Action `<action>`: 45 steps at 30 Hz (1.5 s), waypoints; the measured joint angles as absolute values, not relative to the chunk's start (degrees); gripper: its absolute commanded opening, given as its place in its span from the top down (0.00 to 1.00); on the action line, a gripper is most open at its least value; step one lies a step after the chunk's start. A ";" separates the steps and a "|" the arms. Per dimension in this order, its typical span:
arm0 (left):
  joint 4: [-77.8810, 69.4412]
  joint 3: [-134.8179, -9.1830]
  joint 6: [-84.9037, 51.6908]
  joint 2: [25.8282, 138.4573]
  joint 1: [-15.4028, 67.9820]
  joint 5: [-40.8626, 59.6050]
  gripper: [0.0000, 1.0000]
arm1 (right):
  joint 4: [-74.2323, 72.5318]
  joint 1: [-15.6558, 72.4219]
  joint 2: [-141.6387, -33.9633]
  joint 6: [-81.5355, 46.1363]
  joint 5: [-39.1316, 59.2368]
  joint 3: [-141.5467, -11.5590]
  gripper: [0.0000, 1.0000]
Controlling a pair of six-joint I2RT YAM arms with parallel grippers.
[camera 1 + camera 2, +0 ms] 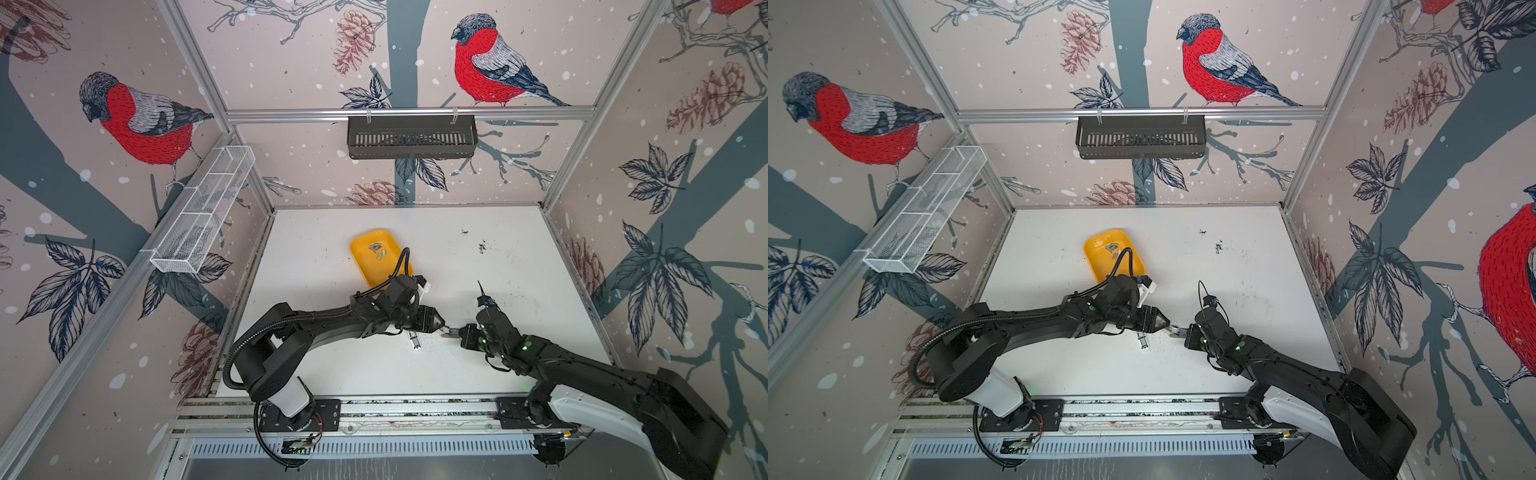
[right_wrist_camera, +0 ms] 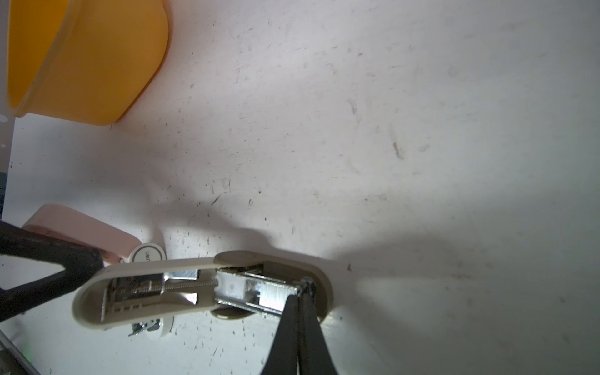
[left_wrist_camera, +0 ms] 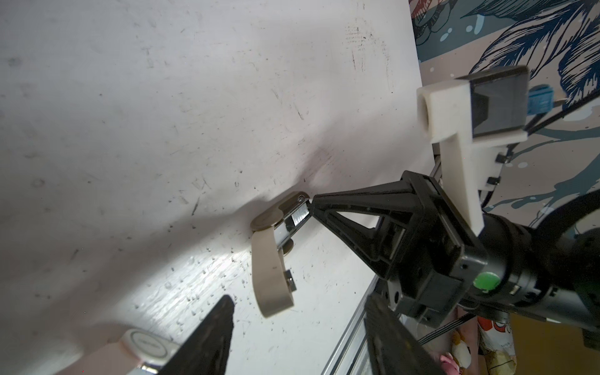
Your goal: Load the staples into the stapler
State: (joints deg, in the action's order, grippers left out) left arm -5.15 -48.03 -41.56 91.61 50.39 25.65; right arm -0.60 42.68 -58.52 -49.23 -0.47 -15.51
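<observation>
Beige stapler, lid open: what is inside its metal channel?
A silvery staple strip lies in the channel, behind it a pusher block and spring. The shut right gripper covers its front end.

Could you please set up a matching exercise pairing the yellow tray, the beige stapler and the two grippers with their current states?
Things:
1. yellow tray
2. beige stapler
3. right gripper
4. left gripper

States:
A. shut, tips at the stapler's front end
B. jaws apart
C. holds loose staples
D. lies opened, with a staple strip in its channel

Pairs: 1-C, 2-D, 3-A, 4-B
</observation>
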 measured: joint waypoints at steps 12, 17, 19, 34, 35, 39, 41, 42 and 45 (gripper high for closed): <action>-3.75 -52.45 -41.58 94.06 51.79 28.23 0.56 | -1.37 42.68 -59.05 -49.08 -0.45 -15.51 0.94; -4.12 -54.08 -41.60 95.74 52.82 29.39 0.60 | -1.37 42.68 -59.00 -49.06 -0.45 -15.51 0.94; -4.49 -54.74 -41.76 96.64 53.12 29.89 0.60 | -1.34 42.68 -58.89 -49.06 -0.45 -15.51 0.94; -6.37 -55.96 -40.29 99.59 53.54 30.00 0.63 | 0.21 41.95 -55.86 -49.08 -0.12 -14.87 0.89; -6.24 -55.96 -39.77 99.39 53.54 29.80 0.63 | 0.75 41.65 -55.35 -49.08 -0.36 -14.87 0.89; -6.17 -55.96 -35.38 98.30 53.54 29.54 0.59 | 2.92 40.25 -52.80 -49.06 -1.19 -14.90 0.87; -5.30 -55.99 -32.73 97.78 53.54 28.84 0.57 | 4.32 39.53 -51.44 -49.04 -1.74 -14.90 0.86; -4.78 -56.01 -31.44 97.56 53.54 28.49 0.55 | 4.97 39.20 -50.68 -48.95 -1.83 -14.92 0.86; -3.18 -56.07 -28.36 96.86 53.54 28.25 0.50 | 6.50 38.54 -48.73 -48.03 -2.00 -14.94 0.86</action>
